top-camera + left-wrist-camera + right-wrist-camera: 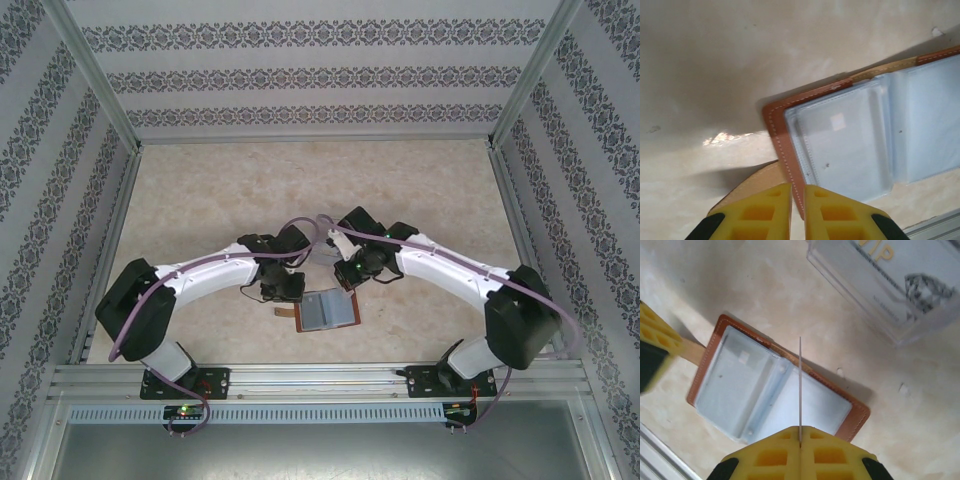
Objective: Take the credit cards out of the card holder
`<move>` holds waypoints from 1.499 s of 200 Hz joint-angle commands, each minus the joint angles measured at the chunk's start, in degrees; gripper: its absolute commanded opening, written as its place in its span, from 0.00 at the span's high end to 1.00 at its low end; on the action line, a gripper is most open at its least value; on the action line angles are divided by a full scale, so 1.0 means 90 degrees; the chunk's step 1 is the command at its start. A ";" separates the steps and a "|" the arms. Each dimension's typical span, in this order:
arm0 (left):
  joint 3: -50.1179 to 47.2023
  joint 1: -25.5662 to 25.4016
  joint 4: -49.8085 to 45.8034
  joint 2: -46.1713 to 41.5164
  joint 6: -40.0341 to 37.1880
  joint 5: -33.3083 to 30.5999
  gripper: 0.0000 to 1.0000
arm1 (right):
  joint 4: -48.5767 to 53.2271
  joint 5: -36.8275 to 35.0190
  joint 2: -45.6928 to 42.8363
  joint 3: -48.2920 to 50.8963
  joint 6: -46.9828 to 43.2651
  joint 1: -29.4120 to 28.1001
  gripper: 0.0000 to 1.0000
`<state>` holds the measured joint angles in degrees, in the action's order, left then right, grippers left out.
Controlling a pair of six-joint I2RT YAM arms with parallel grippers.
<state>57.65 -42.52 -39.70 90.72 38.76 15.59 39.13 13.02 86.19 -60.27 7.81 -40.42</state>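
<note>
Found the card holder [330, 310] lying open on the table [300, 180], blue-grey pockets up. Saw the left gripper [798, 192] part open over the holder's stitched brown edge, beside its tan tab [750, 185]. Saw the right gripper [800, 432] pressed together on one credit card [800, 385], held edge-on and upright over the holder's right-hand pocket. Noted a clear plastic tray [890, 285] beyond the holder, apart from it.

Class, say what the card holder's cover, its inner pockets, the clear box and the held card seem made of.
Card holder cover: reddish-brown leather or imitation, matte, pale stitching along the edge. Inner pockets: clear soft plastic film, glossy. Clear box: hard transparent plastic, crisp edges. Credit card: thin, stiff, probably plastic; edge-on, it stands straight.
</note>
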 commanded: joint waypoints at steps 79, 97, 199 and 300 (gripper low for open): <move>-0.0917 0.0612 0.0323 -0.0553 -0.0131 0.0304 0.84 | 0.1342 -0.0252 0.0665 -0.1500 -0.4763 0.0335 0.97; -0.0931 0.0623 0.0349 -0.0549 -0.0124 0.0317 0.84 | 0.1592 -0.0290 0.0976 -0.1969 -0.4979 0.0464 0.96; -0.0839 0.0818 0.0222 -0.0580 -0.0195 0.0284 0.84 | 0.2572 -0.0597 0.2597 -0.4196 -0.5730 0.0848 0.96; -0.0946 0.1023 0.0159 -0.0697 -0.0210 0.0259 0.84 | 0.3304 -0.0462 0.4016 -0.5878 -0.6056 0.0966 0.94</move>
<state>49.98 -34.30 -37.10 86.19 37.87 17.93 64.97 8.14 119.66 -110.13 -45.04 -32.34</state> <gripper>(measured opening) 0.164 0.067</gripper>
